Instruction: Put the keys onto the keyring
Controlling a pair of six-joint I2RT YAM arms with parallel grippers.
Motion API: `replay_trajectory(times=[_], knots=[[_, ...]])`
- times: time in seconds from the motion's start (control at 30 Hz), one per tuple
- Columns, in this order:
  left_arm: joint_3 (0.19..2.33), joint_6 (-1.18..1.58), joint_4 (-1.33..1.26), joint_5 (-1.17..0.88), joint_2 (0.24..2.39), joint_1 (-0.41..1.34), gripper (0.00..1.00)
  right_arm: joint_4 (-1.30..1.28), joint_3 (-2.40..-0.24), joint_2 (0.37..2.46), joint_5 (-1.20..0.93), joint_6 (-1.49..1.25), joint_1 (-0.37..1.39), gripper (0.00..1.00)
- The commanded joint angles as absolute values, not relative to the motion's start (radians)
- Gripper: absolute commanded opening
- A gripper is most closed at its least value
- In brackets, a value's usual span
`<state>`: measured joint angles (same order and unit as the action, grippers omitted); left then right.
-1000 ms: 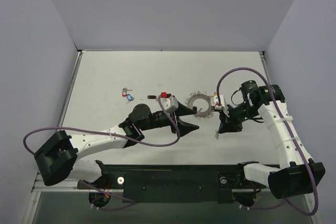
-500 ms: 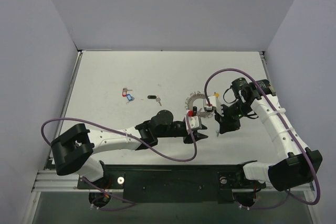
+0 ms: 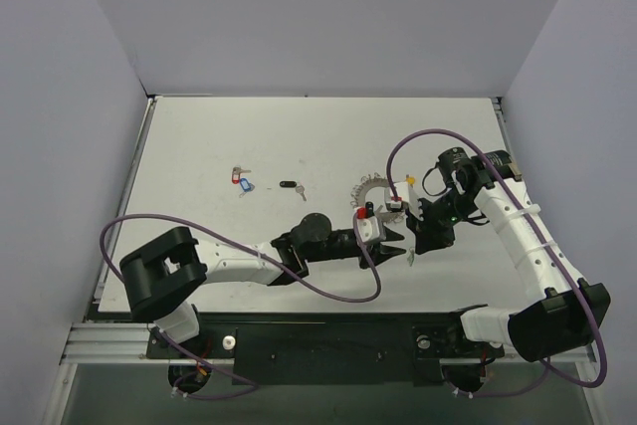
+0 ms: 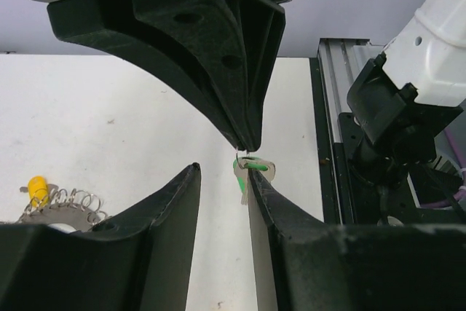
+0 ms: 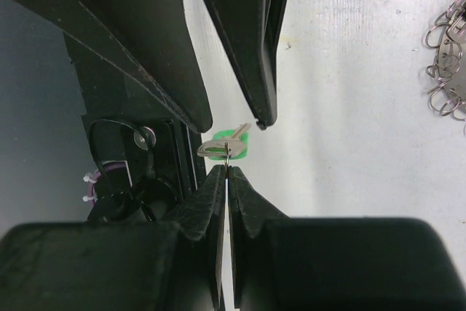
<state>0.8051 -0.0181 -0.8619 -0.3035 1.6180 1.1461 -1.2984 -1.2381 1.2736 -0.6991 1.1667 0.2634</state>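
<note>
As the left gripper (image 4: 222,180) narrows around it, we hold the green key (image 5: 227,147) up for a hand-over.
Over the last second our left arm swung away from the keyring (image 5: 443,78) and in front of the right gripper (image 5: 226,169), its jaws drawing in from about three-quarters open to a part-open gap that has not yet closed on the key. The right jaws stay pressed together, pinching the key's thin loop well above the table (image 3: 199,146). The keyring lies just beside both tools, so we judge threading comes next, once the grip is shared.
</note>
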Motion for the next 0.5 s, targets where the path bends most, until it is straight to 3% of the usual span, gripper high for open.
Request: replay_trajectory(times=[0.0, 0.47], knots=[[0.838, 0.044, -0.999, -0.342, 1.638, 1.152, 0.41, -1.439, -1.243, 1.266, -0.729, 1.166, 0.268, 0.0], [0.844, 0.097, -1.052, -0.37, 1.684, 1.154, 0.36, -1.439, -1.247, 1.262, -0.738, 1.166, 0.268, 0.0]])
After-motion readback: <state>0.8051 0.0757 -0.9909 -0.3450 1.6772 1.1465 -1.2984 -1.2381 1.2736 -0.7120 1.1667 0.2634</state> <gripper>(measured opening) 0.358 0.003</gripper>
